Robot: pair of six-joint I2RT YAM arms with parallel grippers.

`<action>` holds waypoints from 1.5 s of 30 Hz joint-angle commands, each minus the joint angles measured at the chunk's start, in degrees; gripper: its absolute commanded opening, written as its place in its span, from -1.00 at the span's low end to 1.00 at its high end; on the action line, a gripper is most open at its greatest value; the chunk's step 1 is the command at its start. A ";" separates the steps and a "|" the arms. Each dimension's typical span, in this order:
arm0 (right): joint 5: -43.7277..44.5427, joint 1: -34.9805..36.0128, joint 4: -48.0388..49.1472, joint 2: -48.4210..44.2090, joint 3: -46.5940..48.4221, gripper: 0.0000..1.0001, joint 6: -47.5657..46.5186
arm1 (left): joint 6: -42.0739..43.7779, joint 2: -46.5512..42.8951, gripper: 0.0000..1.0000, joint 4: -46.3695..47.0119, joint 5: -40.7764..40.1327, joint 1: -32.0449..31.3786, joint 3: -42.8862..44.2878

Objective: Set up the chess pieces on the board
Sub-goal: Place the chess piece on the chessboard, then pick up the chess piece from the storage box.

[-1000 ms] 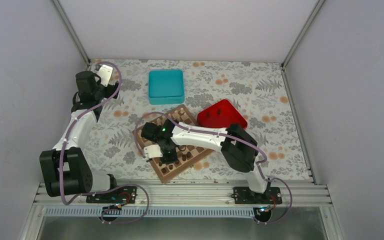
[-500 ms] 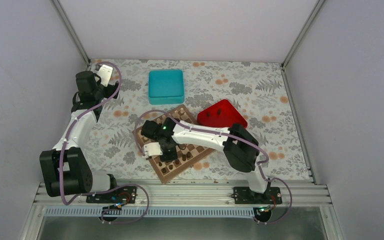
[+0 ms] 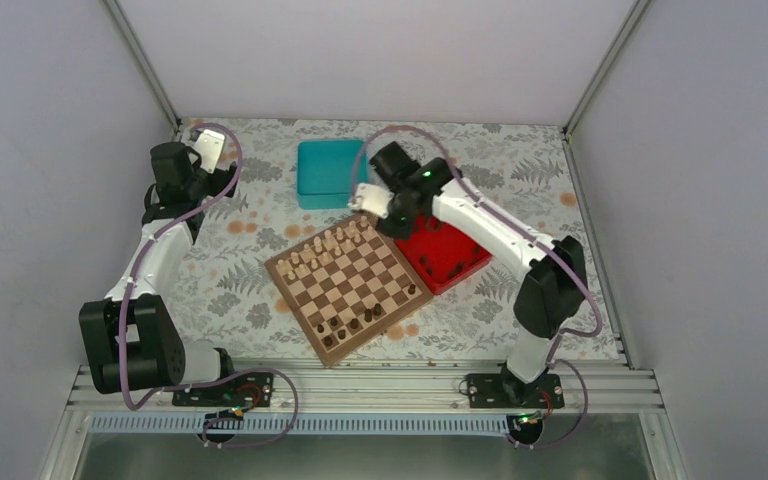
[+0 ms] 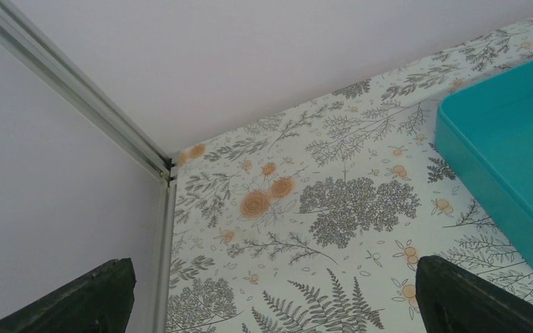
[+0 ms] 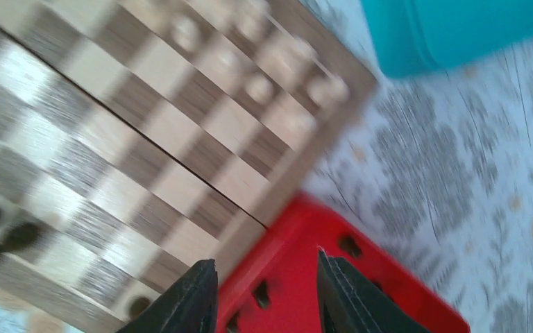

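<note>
The board (image 3: 345, 285) lies tilted in the middle of the table. Several dark chess pieces (image 3: 352, 324) stand on its near rows, and pale pieces (image 3: 332, 240) line its far edge. More dark pieces (image 5: 350, 245) lie in the red tray (image 3: 450, 255) at the board's right. My right gripper (image 5: 264, 284) hangs open and empty over the tray's corner beside the board (image 5: 111, 159); that view is blurred by motion. My left gripper (image 4: 275, 305) stands wide open over bare cloth in the far left corner, holding nothing.
A teal box (image 3: 328, 172) sits behind the board, just left of the right wrist, and shows in the left wrist view as a teal box (image 4: 506, 139) at the right. Walls and metal frame rails close the table on three sides.
The right arm has swung from the board's near left rows up and right to the red tray, and its jaws have opened. The left arm has not moved.
</note>
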 commanded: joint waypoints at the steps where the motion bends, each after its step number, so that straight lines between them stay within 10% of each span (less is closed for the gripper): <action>1: -0.20 -7.79 2.04 -0.78 -5.57 -0.24 -2.36 | -0.24 -0.35 1.00 1.32 0.89 0.25 -0.44; 13: -2.90 -18.67 9.21 6.11 -9.64 -0.23 -4.39 | -0.15 -0.19 1.00 1.40 0.72 0.27 -0.59; 45: -3.66 -20.67 16.67 13.10 -11.33 -0.19 -4.64 | -0.09 0.49 1.00 1.30 1.07 0.32 -0.52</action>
